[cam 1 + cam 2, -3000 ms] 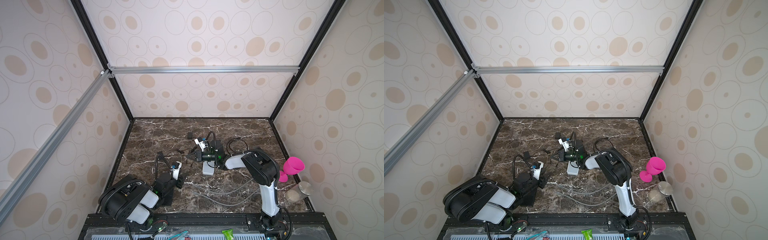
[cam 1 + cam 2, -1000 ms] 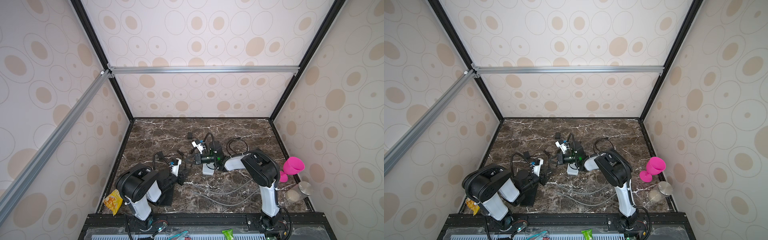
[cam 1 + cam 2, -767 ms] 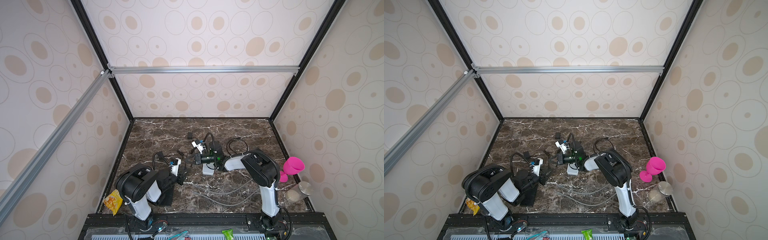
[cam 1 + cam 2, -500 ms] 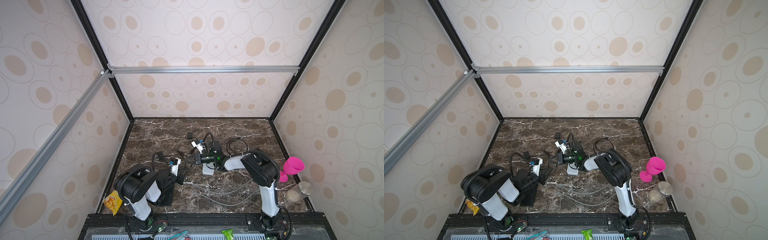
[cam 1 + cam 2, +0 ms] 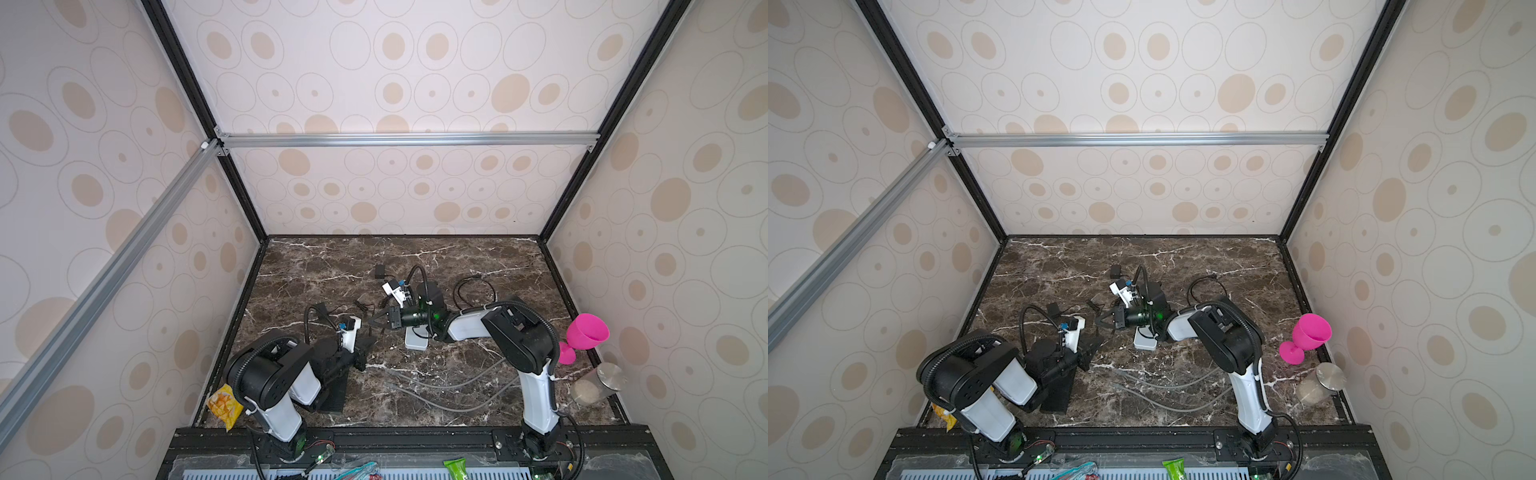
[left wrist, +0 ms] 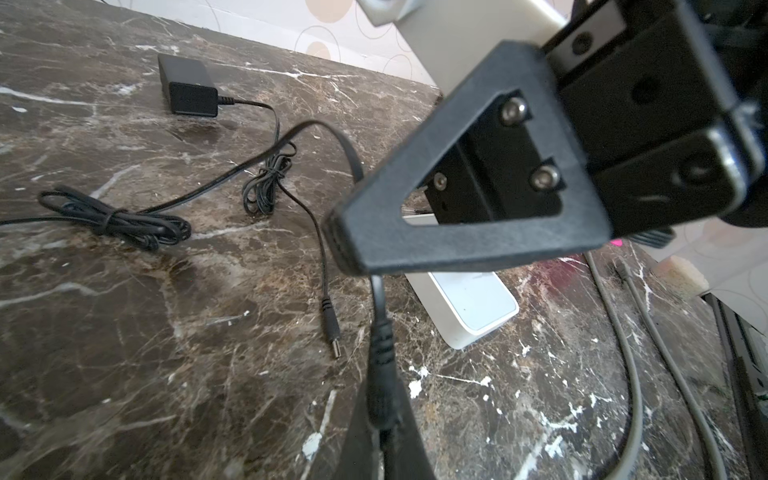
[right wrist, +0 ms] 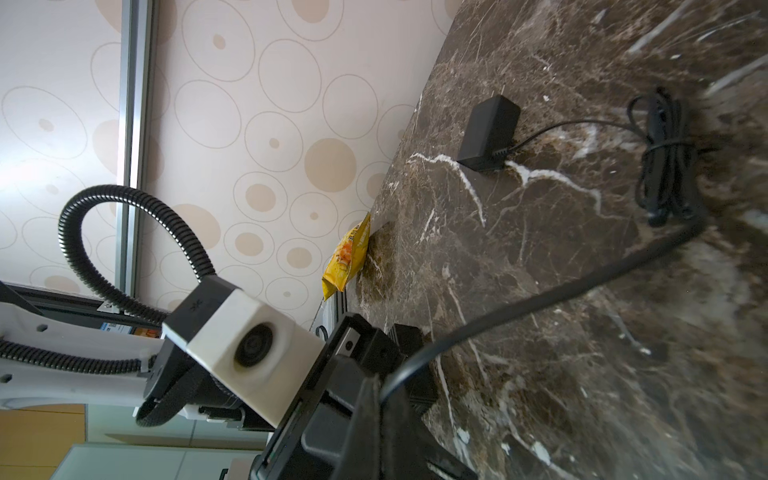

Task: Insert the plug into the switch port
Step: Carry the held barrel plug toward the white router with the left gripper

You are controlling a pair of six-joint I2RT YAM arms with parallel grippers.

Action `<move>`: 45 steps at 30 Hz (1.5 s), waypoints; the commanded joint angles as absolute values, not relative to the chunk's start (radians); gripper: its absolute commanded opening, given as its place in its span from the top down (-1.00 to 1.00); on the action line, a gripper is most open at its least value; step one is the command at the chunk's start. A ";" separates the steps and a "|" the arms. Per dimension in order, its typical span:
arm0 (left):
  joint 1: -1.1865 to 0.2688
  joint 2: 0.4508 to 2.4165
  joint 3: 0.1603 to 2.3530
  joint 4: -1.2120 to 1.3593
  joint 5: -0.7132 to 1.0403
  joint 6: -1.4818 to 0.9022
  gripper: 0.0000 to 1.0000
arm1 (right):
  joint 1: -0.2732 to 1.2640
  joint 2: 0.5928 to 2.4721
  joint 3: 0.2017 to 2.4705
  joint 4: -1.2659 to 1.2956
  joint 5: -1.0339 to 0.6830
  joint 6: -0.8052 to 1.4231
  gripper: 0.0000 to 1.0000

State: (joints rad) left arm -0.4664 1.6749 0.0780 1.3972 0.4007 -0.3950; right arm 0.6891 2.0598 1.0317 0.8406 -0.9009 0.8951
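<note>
The left gripper [image 6: 380, 419] has closed on the ribbed black plug [image 6: 382, 353], lower centre; the right gripper [image 7: 380, 399] pinches its black cable [image 7: 540, 302].

Black barrel plug [image 6: 380, 374] sits pinched in the left gripper [image 6: 384, 440]; white box-shaped switch [image 6: 469, 307] lies flat near the middle of the worktop [image 6: 124, 353]

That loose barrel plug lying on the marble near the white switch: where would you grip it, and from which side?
Grip the loose barrel plug by its black sleeve, from above, jaws closing across its width. It lies flat on the marble, so only top and sides are open; that likely leaves the metal tip free for a port.
</note>
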 commanded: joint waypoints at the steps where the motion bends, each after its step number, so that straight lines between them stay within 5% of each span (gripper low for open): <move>1: -0.459 1.639 0.083 1.365 0.414 -0.374 1.00 | 0.698 2.060 1.037 0.833 -0.893 0.872 1.00; 15: -0.456 1.316 0.105 1.034 0.336 -0.290 1.00 | 0.696 2.029 1.032 0.701 -0.828 0.795 1.00; 45: -0.456 1.216 0.104 0.917 0.301 -0.271 1.00 | 0.692 1.975 1.023 0.575 -0.753 0.716 1.00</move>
State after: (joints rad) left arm -0.4618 1.2385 0.0906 0.8879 0.3305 -0.2935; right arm 0.6994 1.9953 1.0321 0.6235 -0.7944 0.7372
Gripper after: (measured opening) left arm 0.048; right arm 0.042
